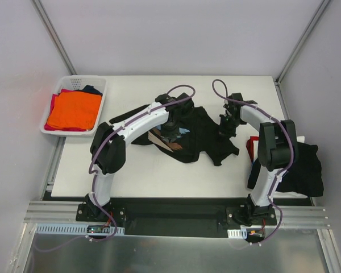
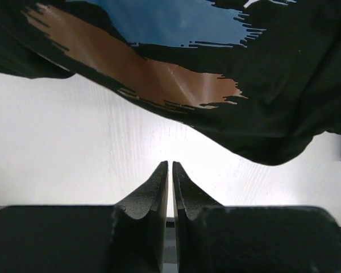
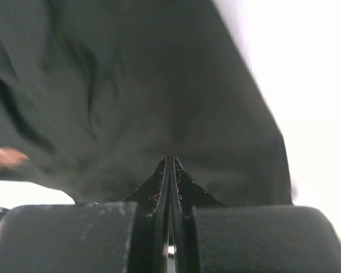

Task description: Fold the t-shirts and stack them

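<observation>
A black t-shirt (image 1: pixel 202 136) with a blue, tan and brown print lies crumpled in the middle of the white table. My left gripper (image 1: pixel 171 132) hangs over its printed left part. In the left wrist view that gripper (image 2: pixel 170 163) is shut with nothing between its fingers, and the printed cloth (image 2: pixel 176 79) lies just beyond the tips over bare table. My right gripper (image 1: pixel 225 129) is at the shirt's right side. In the right wrist view it (image 3: pixel 171 159) is shut, with the black cloth (image 3: pixel 131 85) filling the view behind its tips.
A white lattice basket (image 1: pixel 82 78) at the back left holds an orange shirt (image 1: pixel 74 111) on red and dark ones. At the table's right edge a pile of black cloth (image 1: pixel 304 165) lies with a red piece (image 1: pixel 251 147) beside it.
</observation>
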`<act>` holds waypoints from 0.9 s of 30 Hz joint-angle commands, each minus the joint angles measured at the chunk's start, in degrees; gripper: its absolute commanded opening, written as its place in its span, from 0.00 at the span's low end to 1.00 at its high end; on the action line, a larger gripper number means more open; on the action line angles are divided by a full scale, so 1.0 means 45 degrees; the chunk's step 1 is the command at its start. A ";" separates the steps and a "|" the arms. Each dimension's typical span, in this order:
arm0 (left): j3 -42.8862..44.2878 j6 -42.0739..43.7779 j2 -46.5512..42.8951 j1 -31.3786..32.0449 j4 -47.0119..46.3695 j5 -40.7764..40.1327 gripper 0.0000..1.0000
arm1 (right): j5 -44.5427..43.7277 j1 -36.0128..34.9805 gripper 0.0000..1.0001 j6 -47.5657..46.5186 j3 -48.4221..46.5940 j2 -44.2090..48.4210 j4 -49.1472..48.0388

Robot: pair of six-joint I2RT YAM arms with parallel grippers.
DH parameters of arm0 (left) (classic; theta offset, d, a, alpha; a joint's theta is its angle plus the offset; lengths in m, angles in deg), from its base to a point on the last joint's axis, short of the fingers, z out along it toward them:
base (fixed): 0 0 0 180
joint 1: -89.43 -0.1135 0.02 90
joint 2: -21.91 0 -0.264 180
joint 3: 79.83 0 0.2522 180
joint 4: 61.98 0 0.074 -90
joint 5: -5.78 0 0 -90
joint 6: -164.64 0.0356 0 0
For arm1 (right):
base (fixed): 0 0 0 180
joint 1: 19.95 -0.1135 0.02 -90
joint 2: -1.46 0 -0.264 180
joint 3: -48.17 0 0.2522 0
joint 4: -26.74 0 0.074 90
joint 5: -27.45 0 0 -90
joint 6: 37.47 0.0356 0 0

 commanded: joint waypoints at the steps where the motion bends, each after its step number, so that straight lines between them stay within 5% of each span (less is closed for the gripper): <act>1: 0.0316 0.1007 0.0799 -0.0369 -0.0297 -0.0029 0.07 | 0.0590 0.0039 0.01 0.1263 0.0059 -0.0301 -0.1575; 17: 0.1779 0.1574 0.3731 -0.3922 -0.1608 0.1457 0.11 | 0.0103 -0.0936 0.01 0.2240 0.3926 0.2450 -0.2592; 27: 0.4279 0.2668 0.6072 -0.5252 -0.0984 0.2003 0.16 | -0.0873 -0.5246 0.01 0.4797 0.5098 0.3994 -0.2475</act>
